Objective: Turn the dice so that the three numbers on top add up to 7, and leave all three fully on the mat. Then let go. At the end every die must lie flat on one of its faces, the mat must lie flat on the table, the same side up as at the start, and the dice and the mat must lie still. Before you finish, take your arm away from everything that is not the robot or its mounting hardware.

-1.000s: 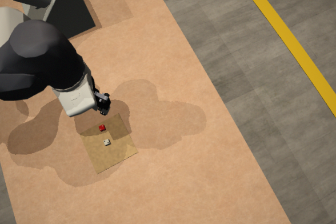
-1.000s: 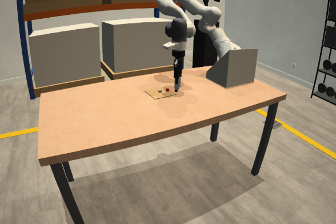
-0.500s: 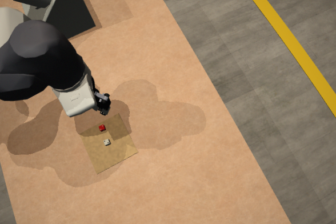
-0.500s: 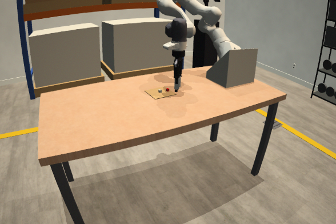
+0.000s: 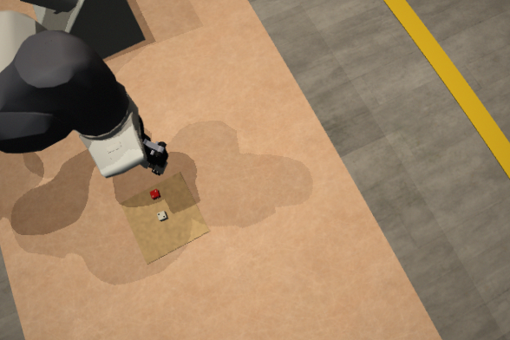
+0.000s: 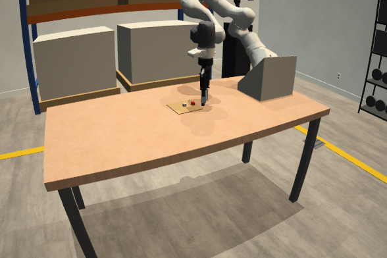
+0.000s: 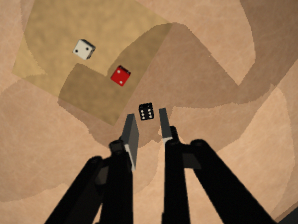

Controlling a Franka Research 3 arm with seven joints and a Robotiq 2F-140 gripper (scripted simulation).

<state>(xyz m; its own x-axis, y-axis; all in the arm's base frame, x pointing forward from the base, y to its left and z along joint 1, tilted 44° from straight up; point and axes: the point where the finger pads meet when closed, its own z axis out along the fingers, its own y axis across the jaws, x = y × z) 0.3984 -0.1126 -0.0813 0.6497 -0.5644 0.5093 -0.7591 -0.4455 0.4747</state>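
The tan mat [image 5: 152, 245] [image 6: 179, 110] [image 7: 50, 25] lies flat on the table. A white die [image 5: 161, 216] [image 6: 184, 104] [image 7: 83, 49] lies on it with two pips up. A red die [image 5: 154, 194] [image 6: 193, 103] [image 7: 120, 76] also lies on it, nearer the gripper, apparently with two pips up. A black die [image 7: 146, 111] with six pips up lies on the table beside the mat; in the top and exterior views the fingers hide it or blend with it. My gripper [image 5: 160, 169] [image 6: 203, 103] [image 7: 148, 121] is partly open, low, with one fingertip on each side of the black die and a visible gap on both sides.
The grey wedge-shaped block [image 5: 110, 22] [image 6: 278, 79] stands on the table near the arm's base, well away from the mat. The table edge [image 5: 318, 119] is far to the right of the mat in the top view.
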